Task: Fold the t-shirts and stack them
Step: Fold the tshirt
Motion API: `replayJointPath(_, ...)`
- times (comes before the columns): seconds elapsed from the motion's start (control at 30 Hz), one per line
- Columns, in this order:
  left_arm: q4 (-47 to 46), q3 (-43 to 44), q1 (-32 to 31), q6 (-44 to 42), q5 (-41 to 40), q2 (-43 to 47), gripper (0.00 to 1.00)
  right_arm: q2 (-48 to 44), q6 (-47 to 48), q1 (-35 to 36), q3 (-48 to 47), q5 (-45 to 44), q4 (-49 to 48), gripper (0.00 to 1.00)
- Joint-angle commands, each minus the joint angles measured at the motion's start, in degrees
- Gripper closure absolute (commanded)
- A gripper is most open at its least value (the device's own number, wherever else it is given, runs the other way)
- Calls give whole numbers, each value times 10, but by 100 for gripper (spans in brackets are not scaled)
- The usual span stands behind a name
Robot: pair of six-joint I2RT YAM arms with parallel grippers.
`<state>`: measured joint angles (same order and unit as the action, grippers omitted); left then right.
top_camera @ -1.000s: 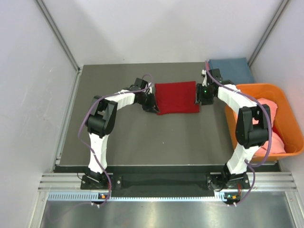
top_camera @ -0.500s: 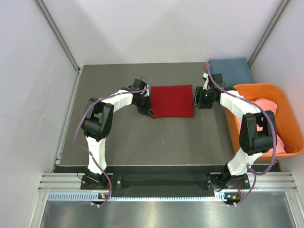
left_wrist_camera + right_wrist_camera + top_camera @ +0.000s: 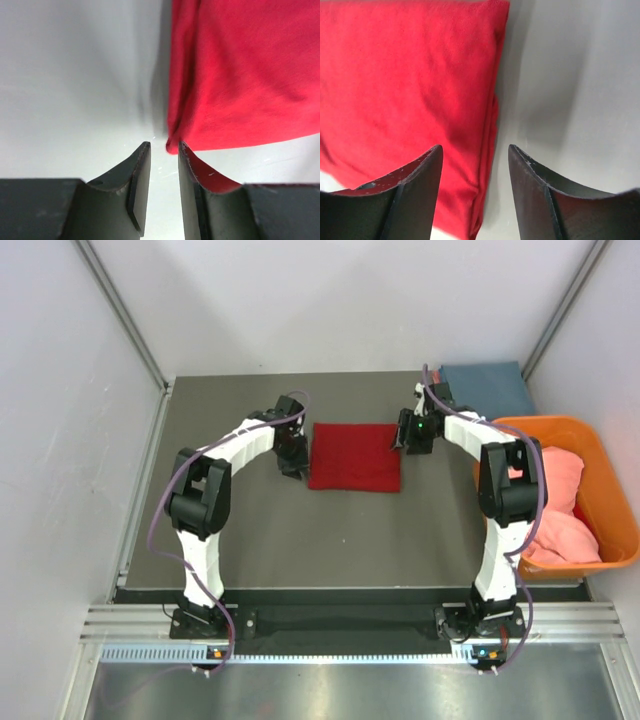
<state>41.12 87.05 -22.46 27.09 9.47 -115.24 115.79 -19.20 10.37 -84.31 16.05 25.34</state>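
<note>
**Free room:** the table shows bare surface from 4 to 8 o'clock of the red t-shirt, and a bare strip at its 12 o'clock.

**Obstacles:**
- Left gripper, jaws slightly apart, sits just beside the shirt's 9 o'clock edge.
- Right gripper, jaws apart, sits over its 2 o'clock corner.
- Blue t-shirt lies flat at 1 o'clock.
- Orange tub has a raised rim at 3 o'clock, with a salmon-pink t-shirt heaped inside.

White arms with black joints — purple cables, dark wedge fingers
</note>
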Motion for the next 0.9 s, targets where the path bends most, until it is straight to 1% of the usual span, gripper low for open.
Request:
replayJointPath(0.0, 7, 54, 6, -4, -12, 41, 66, 20, 0, -2, -44, -9, -6, 44)
replayJointPath(0.03, -12, 54, 6, -4, 32, 39, 66, 21, -2, -1, -43, -8, -10, 44)
replayJointPath(0.07, -50, 54, 6, -2, 51, 36, 67, 25, -3, -1, -40, -6, -17, 45)
replayJointPath(0.1, -66, 53, 6, 4, 73, 31, 67, 27, -5, 0, -40, -5, -19, 45)
replayJointPath(0.17, -106, 53, 7, 9, 106, 8, 68, 35, -9, 0, -39, -6, -21, 46)
replayJointPath(0.23, -112, 69, 6, 12, 111, -25, 69, 38, -12, 0, -38, -6, -24, 48)
replayJointPath(0.33, -102, 91, 7, 6, 93, -65, 71, 44, -12, 0, -32, -9, -23, 51)
replayJointPath(0.47, -77, 91, 9, -9, 35, -86, 72, 49, -8, 0, -30, -16, -22, 54)
replayJointPath(0.53, -74, 73, 10, -10, 11, -84, 72, 52, -2, -1, -29, -16, -23, 55)
replayJointPath(0.7, -86, 23, 14, 0, -7, -68, 72, 64, 7, 0, -28, -14, -27, 56)
replayJointPath(0.8, -84, 22, 15, 1, -3, -58, 71, 73, 10, 0, -26, -5, -33, 59)
replayJointPath(0.87, -76, 26, 16, 0, -17, -52, 69, 79, 13, -1, -26, 1, -38, 61)
